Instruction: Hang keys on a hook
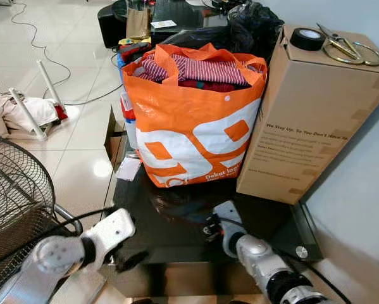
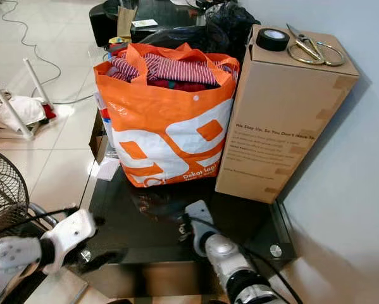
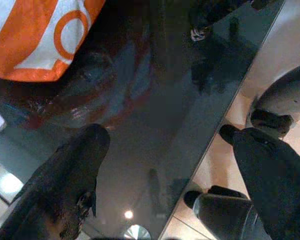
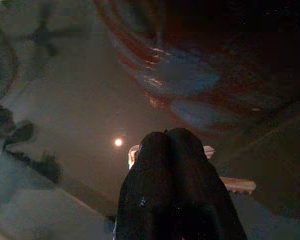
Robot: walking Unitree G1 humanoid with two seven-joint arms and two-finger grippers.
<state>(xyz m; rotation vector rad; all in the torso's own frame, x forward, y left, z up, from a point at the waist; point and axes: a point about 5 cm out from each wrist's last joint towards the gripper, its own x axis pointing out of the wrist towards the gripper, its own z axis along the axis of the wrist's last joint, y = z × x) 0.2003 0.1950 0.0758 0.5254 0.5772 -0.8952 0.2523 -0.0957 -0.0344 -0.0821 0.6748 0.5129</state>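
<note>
Down front, right end effector (image 4: 166, 137) pinched shut on the keys (image 4: 230, 184), flat on the dark glass bench (image 1: 176, 237), probably mid-pickup; left end effector (image 3: 162, 145) spread wide, empty, hovering over bench edge; no hook spotted yet; orange bag (image 1: 192, 120) and cardboard box (image 1: 309, 114) crowding behind, fan (image 1: 15, 196) left.

A black glass table (image 1: 176, 240) carries an orange bag (image 1: 192, 126) and a cardboard box (image 1: 306, 120).
</note>
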